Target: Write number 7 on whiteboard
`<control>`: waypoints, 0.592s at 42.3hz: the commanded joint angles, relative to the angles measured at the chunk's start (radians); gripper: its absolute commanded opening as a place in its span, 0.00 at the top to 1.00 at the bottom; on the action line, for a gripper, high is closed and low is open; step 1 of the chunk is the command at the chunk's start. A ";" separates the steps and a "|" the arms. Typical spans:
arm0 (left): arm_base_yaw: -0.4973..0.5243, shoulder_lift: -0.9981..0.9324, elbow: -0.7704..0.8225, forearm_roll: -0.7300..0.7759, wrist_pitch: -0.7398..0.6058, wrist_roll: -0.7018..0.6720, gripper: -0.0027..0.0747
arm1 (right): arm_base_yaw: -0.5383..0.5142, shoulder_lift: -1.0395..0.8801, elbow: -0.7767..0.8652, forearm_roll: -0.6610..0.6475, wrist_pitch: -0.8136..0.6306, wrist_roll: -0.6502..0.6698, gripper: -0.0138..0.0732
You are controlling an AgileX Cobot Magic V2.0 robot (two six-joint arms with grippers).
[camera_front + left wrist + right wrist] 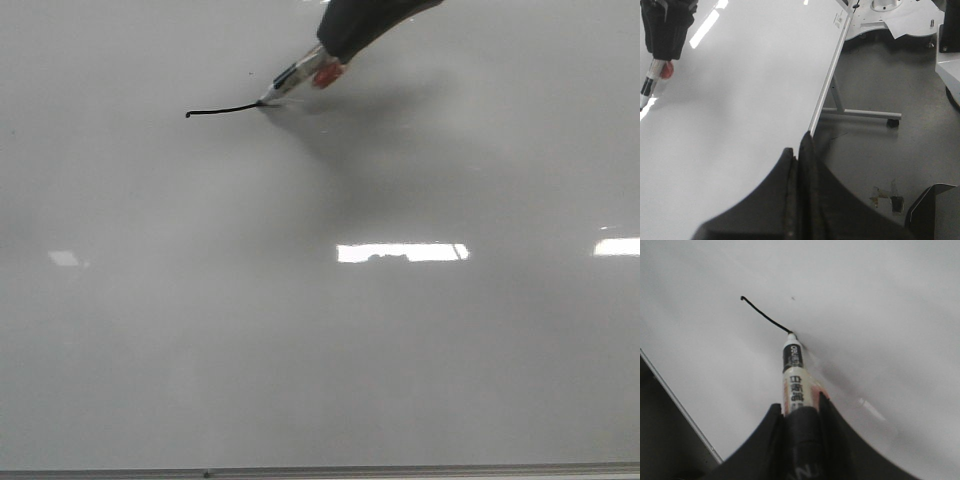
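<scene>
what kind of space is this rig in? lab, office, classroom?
Most likely a robotics lab or workshop. The whiteboard sits on a wheeled metal stand over a bare, stained concrete floor, with white machine bases beyond it. No desks or seating in view.

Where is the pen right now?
In the front view the pen is near the whiteboard's top middle, held in the right claw, its tip touching the black line's right end.

Glossy pale-grey whiteboard [320, 350], short black marker line [222, 110] on it, marker tip [266, 101] touching the line's end
</scene>
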 commanded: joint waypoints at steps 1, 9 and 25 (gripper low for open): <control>0.001 0.004 -0.027 -0.021 -0.071 -0.012 0.99 | -0.042 -0.046 -0.011 -0.053 -0.072 -0.004 0.91; 0.001 0.004 -0.027 -0.021 -0.071 -0.012 0.99 | -0.013 -0.038 -0.011 -0.067 -0.028 -0.004 0.91; 0.001 0.004 -0.027 -0.021 -0.071 -0.012 0.99 | 0.100 0.075 -0.010 -0.078 0.018 0.001 0.91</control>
